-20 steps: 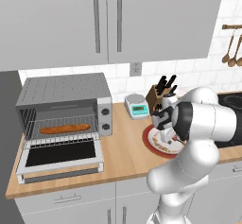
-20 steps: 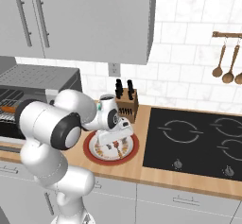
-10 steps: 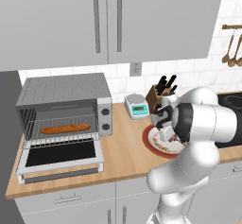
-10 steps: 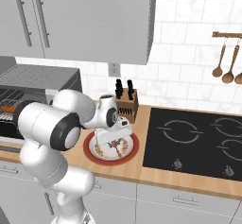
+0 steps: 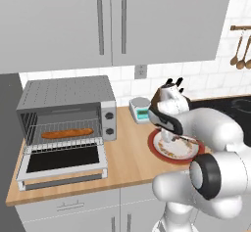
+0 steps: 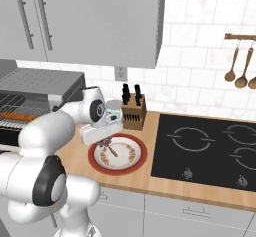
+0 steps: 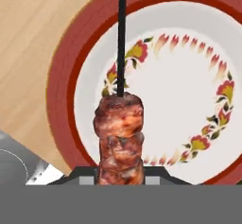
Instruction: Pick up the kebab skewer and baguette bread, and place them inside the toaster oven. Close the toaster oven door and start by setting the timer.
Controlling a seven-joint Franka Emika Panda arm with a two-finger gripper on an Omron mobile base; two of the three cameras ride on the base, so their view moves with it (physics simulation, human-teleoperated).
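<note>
The kebab skewer [image 7: 119,133], reddish-brown meat on a thin dark-looking stick, is over the red-rimmed plate [image 7: 66,76]. My gripper [image 7: 119,176] is shut on its meat end, and the stick points away across the plate. From the right base, the gripper [image 6: 105,141] is low over the plate [image 6: 131,166] with the skewer [image 6: 112,150] slanting below it. The baguette bread [image 5: 67,133] lies on the wire rack inside the toaster oven [image 5: 66,96]. The toaster oven door [image 5: 63,160] hangs open, flat toward the counter's front.
A knife block [image 6: 133,112] stands just behind the plate, and a small kitchen scale [image 5: 141,108] sits between it and the oven. A black stovetop [image 6: 210,148] lies to the right. Wooden spoons [image 6: 240,68] hang on the wall. Cabinets hang overhead.
The jaws have closed on the kebab skewer over the plate. The arm has visibly moved and the baguette stays on the rack.
</note>
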